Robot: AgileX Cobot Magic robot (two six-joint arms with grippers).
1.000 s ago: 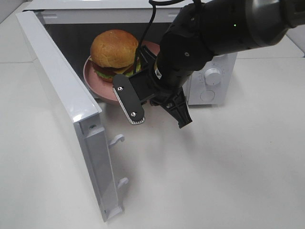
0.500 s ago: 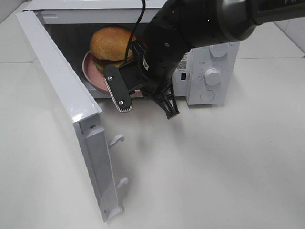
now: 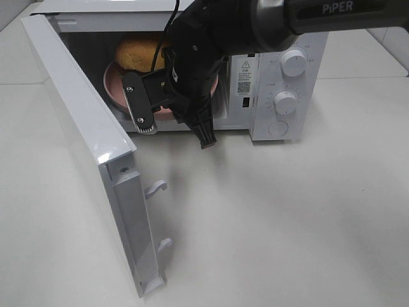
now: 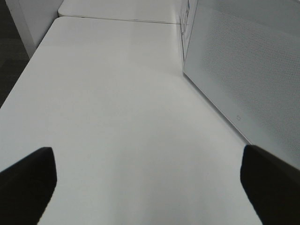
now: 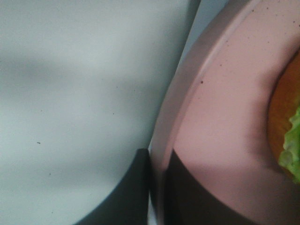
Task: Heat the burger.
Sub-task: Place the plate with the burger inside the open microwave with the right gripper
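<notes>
Inside the white boxy microwave point(image 3: 281, 77) at twelve o'clock, my right end effector point(image 5: 157, 159) pinches the rim of the round pink plate point(image 5: 220, 93) so the golden-bunned burger point(image 3: 137, 52) sits level. My left end effector point(image 4: 150, 187) gapes wide, empty.

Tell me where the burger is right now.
In the exterior high view, the burger sits on the pink plate inside the open microwave, at upper left, partly hidden behind the right arm.

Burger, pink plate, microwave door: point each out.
burger point(image 3: 135, 54), exterior high view, bun top.
pink plate point(image 5: 220, 103), right wrist view, bare inner surface.
microwave door point(image 3: 80, 96), exterior high view, white panel.
</notes>
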